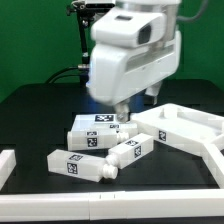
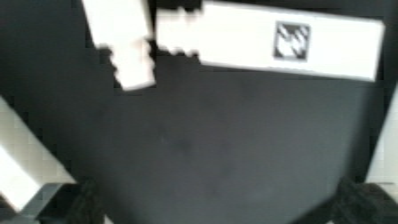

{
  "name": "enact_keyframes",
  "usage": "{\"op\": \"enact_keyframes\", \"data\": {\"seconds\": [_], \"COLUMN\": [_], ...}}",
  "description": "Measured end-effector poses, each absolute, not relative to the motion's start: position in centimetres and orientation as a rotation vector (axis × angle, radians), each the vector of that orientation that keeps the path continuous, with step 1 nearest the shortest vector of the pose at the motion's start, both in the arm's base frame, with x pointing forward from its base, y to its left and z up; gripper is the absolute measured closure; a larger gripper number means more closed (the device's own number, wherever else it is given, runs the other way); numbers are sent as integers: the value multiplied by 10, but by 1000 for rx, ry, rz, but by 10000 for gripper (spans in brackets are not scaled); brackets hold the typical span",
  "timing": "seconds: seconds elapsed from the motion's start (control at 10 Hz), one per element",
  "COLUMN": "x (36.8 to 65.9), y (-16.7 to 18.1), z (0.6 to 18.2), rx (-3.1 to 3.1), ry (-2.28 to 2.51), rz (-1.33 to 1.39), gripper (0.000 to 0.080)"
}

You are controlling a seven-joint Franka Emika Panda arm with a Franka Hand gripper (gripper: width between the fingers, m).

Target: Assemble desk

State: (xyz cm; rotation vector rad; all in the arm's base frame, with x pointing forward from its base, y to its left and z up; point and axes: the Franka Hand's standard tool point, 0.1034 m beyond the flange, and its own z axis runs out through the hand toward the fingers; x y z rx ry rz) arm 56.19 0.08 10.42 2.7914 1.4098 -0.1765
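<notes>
Four white block legs with black-and-white tags lie close together on the black table: one (image 1: 93, 133) at the rear, one (image 1: 80, 165) nearer the front, two (image 1: 131, 152) between them. The wide white tabletop slab (image 1: 186, 127) lies at the exterior view's right. My gripper (image 1: 119, 114) hangs over bare table, beside the slab's near end. In the wrist view a tagged leg (image 2: 281, 42) and another white piece (image 2: 121, 45) lie ahead of my gripper (image 2: 214, 212). Its dark fingertips (image 2: 64, 205) stand wide apart with only bare table between them.
A white bar (image 1: 6, 166) lies at the table's edge on the exterior view's left, and a white strip (image 1: 110, 206) runs along the front edge. Cables and a stand are behind the arm. A pale edge (image 2: 15, 150) shows at one side of the wrist view.
</notes>
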Motion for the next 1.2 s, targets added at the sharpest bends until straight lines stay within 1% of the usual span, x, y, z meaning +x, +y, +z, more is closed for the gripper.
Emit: {"op": "enact_keyframes", "data": {"seconds": [0.2, 0.4, 0.6, 0.7, 0.8, 0.9, 1.2], "x": [562, 562, 560, 563, 555, 553, 545], "y": [-38, -31, -35, -48, -66, -82, -112], "z": [82, 84, 81, 70, 52, 39, 13], "rx": [2768, 2782, 2777, 2643, 2588, 2554, 2496], "ry": [1512, 1486, 1495, 1672, 1728, 1770, 1826], "rz": [-130, -138, -140, -29, 15, 30, 63], "gripper": [150, 150, 150, 150, 150, 150, 150]}}
